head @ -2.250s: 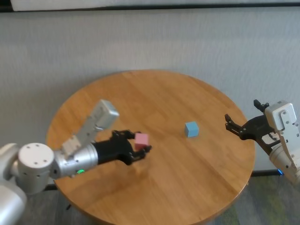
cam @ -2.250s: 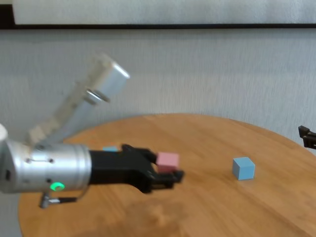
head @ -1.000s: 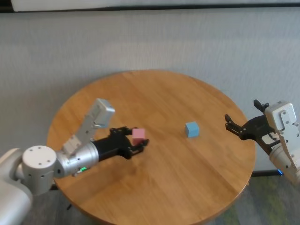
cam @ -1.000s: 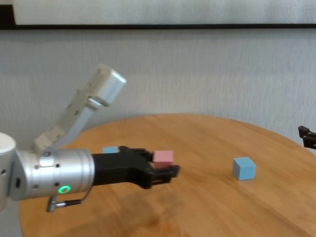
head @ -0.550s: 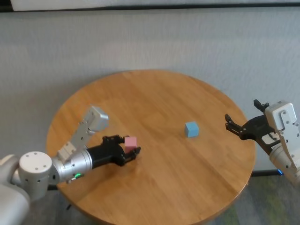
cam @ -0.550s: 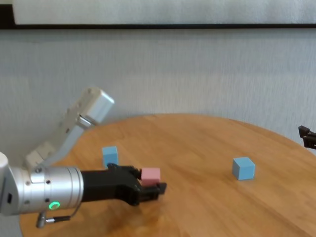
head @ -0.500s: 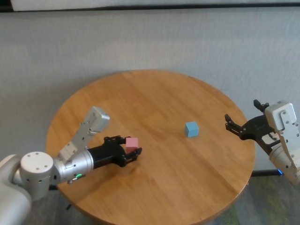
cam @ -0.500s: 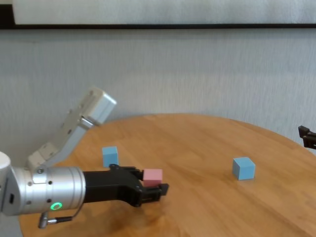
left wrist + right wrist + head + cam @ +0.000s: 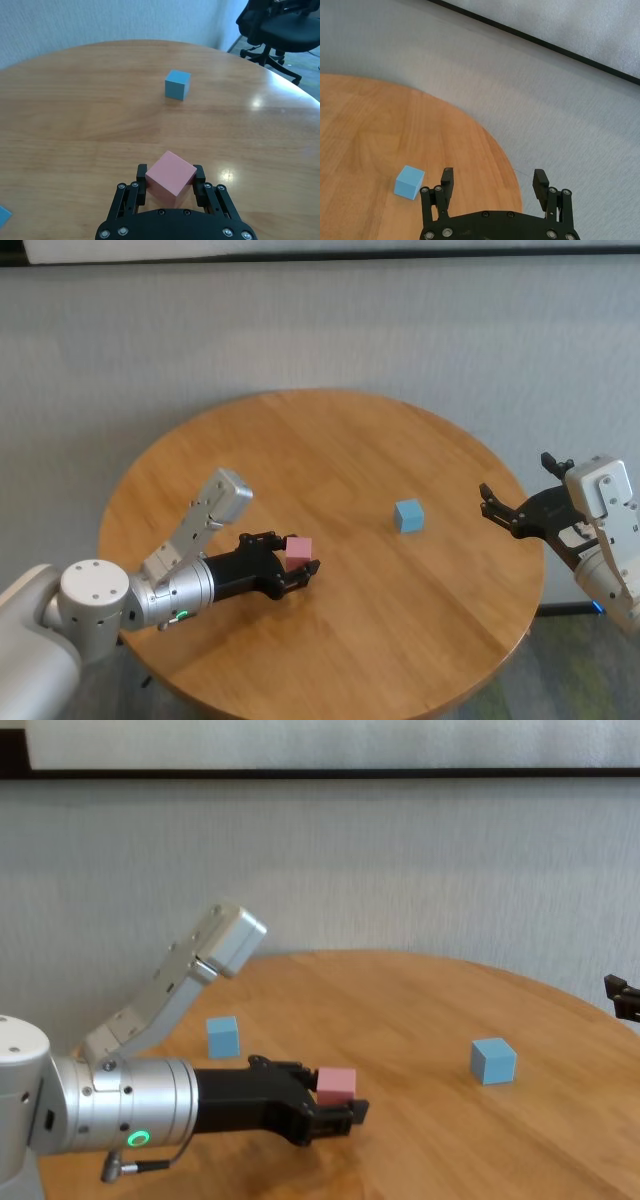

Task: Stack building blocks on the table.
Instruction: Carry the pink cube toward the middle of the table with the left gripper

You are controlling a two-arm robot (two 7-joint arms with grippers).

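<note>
My left gripper (image 9: 299, 554) is shut on the pale pink block (image 9: 298, 547), holding it low over the left-centre of the round wooden table (image 9: 400, 640). The left wrist view shows the pink block (image 9: 171, 176) tilted between the two fingers. One light blue block (image 9: 223, 1036) sits on the table behind the left arm. Another blue block (image 9: 407, 515) lies right of centre, also seen as the blue block (image 9: 177, 84) ahead of the pink one. My right gripper (image 9: 488, 502) hovers open at the table's right edge, its fingers empty (image 9: 493, 177).
A grey wall (image 9: 320, 330) runs behind the table. A black office chair (image 9: 280, 30) stands beyond the table's far side in the left wrist view. The table's right rim (image 9: 505, 155) curves just ahead of the right gripper.
The left gripper, still holding the pink block, drew back to the left and dropped lower, then shifted right again. The right arm and both blue blocks have not moved.
</note>
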